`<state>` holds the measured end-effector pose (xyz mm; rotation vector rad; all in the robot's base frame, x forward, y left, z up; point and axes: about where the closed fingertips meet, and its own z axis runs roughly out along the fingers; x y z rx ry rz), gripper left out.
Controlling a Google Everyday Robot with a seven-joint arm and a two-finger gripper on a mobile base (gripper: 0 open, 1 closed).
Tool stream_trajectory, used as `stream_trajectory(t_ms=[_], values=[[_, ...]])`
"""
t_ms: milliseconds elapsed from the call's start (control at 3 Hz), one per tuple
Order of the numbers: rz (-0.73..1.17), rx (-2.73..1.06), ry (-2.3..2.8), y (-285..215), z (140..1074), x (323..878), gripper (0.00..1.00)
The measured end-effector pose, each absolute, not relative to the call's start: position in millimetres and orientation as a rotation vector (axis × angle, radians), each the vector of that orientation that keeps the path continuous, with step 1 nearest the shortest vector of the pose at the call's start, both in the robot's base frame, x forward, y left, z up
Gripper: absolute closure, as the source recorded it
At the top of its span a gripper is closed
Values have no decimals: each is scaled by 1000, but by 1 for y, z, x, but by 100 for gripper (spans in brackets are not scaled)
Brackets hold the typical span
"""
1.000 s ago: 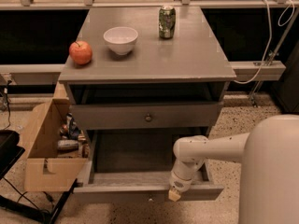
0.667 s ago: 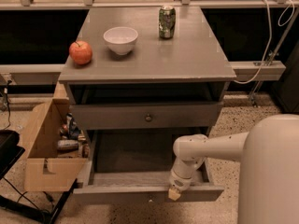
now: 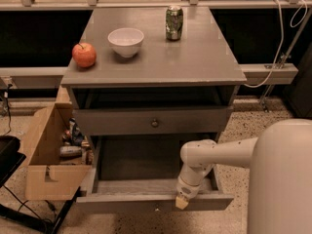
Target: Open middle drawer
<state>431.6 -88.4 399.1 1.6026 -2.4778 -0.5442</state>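
The middle drawer [image 3: 126, 202] is pulled far out of the grey cabinet [image 3: 195, 62]. Its shallow front faces me low in the camera view and its inside looks dark and empty. Above it, the taller top drawer [image 3: 112, 122] with a small round knob [image 3: 154, 123] stands slightly out, with a dark gap under the cabinet top. The lowest drawer is hidden under the open one. My gripper [image 3: 182, 202] reaches from the white arm [image 3: 219, 152] at the right. It points down at the front edge of the middle drawer, right of its centre.
On the cabinet top are a red apple [image 3: 84, 54], a white bowl [image 3: 126, 41] and a green can [image 3: 174, 22]. An open cardboard box [image 3: 46, 169] with clutter stands at the left of the cabinet. Cables [image 3: 285, 38] hang at the right.
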Motion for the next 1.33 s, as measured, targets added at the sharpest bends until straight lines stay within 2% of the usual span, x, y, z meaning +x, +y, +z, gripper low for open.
stream_trajectory(t_ms=[1000, 1333], values=[[-544, 1603, -2478, -88, 399, 433, 12], [-544, 1603, -2478, -88, 399, 433, 0]])
